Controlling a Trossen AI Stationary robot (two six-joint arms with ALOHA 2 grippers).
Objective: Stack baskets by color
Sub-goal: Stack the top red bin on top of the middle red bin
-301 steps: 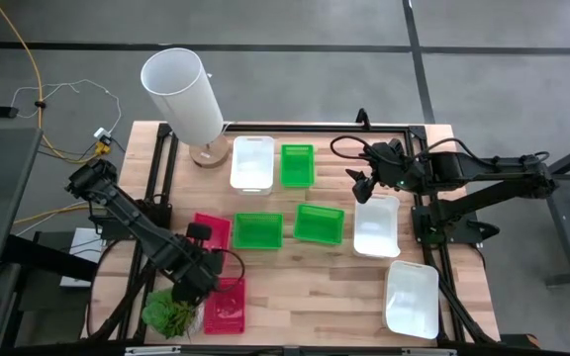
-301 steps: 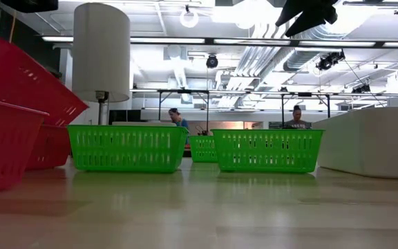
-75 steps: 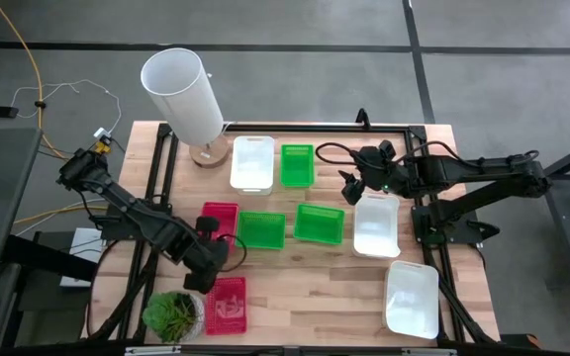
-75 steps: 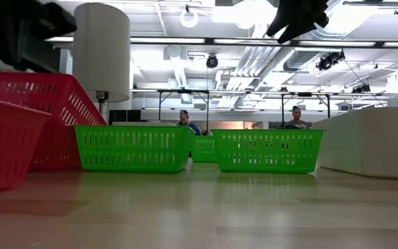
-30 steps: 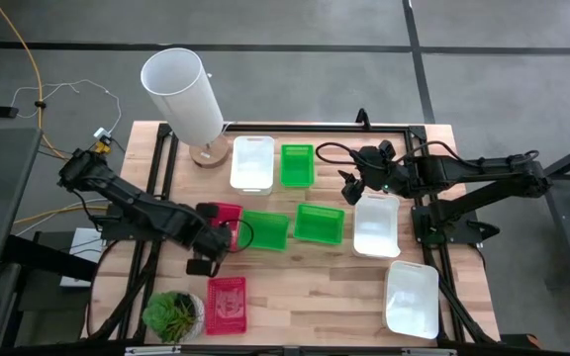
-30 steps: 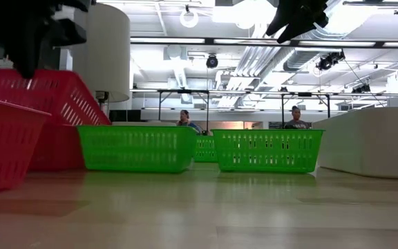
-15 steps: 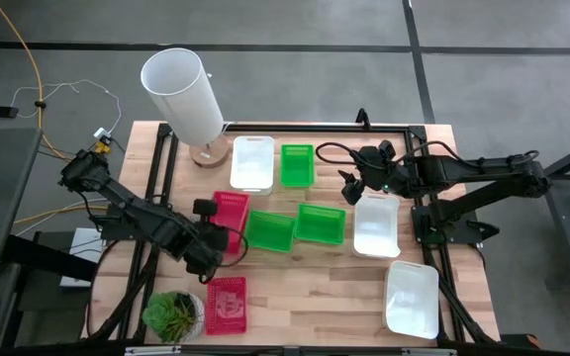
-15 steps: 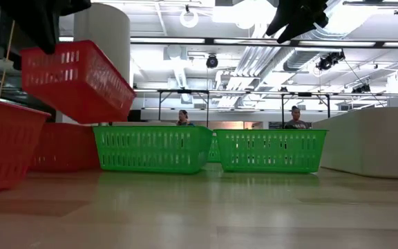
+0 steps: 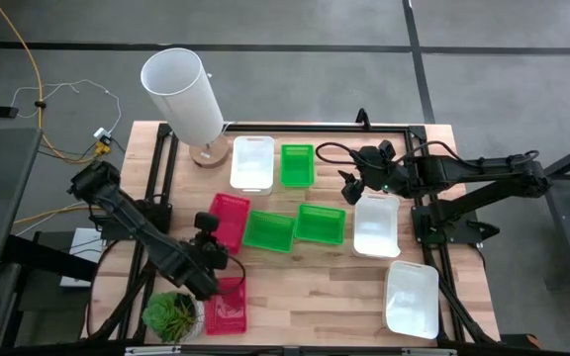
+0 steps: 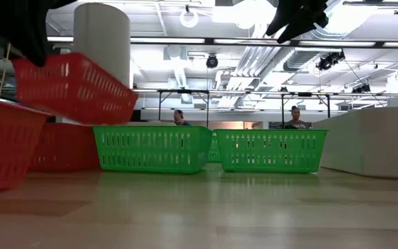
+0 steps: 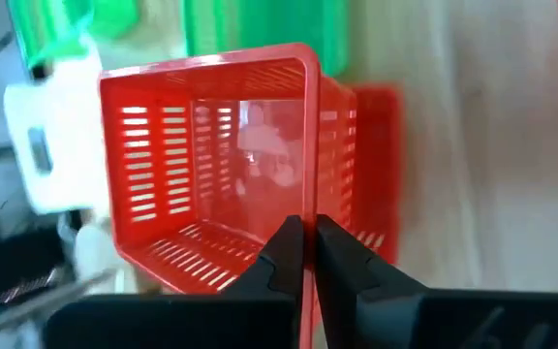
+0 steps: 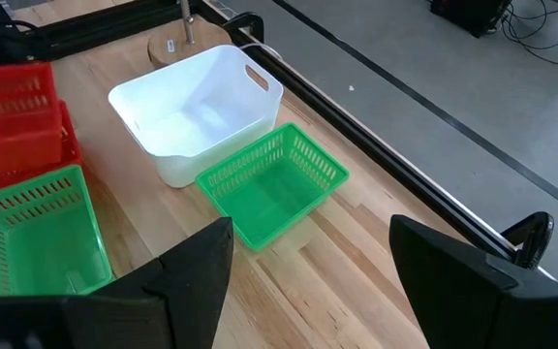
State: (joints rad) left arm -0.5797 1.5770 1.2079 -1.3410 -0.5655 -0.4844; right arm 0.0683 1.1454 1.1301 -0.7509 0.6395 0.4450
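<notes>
1. The left gripper (image 11: 304, 254) is pressed together on the rim of a red basket (image 11: 223, 170), holding it tilted clear of the table (image 9: 334, 297), just left of the green baskets.
2. A second red basket (image 9: 227, 305) sits by the front edge; a third (image 9: 229, 214) lies just behind.
3. The right gripper (image 12: 308, 262) hangs spread and empty toward the table's back-right, above a white basket (image 9: 376, 223).
4. Green baskets (image 9: 269, 229) fill the middle.

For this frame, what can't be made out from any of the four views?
- Low view: the left tool is cut off by the top edge above the lifted red perforated plastic basket.
- High view: the left arm covers part of the near red basket.
- Left wrist view: motion blur smears the green baskets behind.
- Low view: the two people in the room behind are too small to tell apart.
</notes>
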